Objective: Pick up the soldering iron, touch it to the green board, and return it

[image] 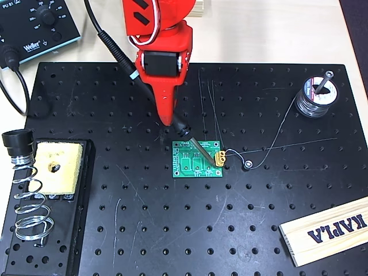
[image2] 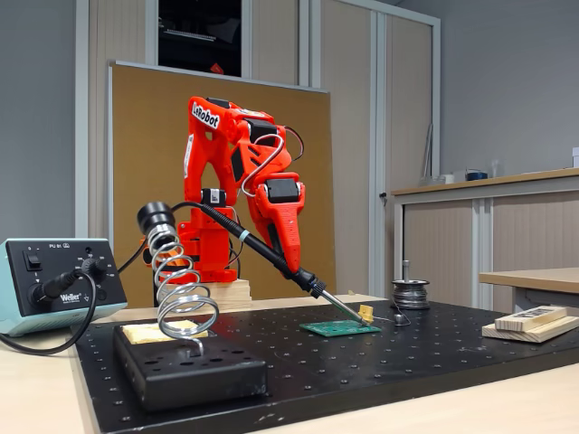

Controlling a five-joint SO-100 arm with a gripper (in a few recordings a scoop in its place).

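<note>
Overhead view: red gripper [image: 175,118] is clamped on the soldering iron [image: 149,86], holding it low on the handle near the collar. Iron's long axis runs from 11 o'clock (cord end) down to 5 o'clock (tip). Tip sits over the green board [image: 192,164], ending right by the yellow connector [image: 219,158] at the board's 3 o'clock edge. Looks like contact or very close; can't confirm from above.

Spring stand [image: 29,201] with its sponge [image: 57,167] is at roughly 8 o'clock from the gripper, well apart. Solder spool [image: 316,95] at 2 o'clock from the board, wooden block [image: 328,230] at 4 o'clock.

Fixed view: iron [image2: 262,253] slopes down toward 4 o'clock, gripper [image2: 291,262] closed around it, tip on or just above the board [image2: 339,328] near the connector. Stand [image2: 176,289] at 9 o'clock.

Judgement: touch step is about done. The return means lifting, then swinging toward 8 o'clock in the overhead view, with the tip lined up with the coil's mouth.
</note>
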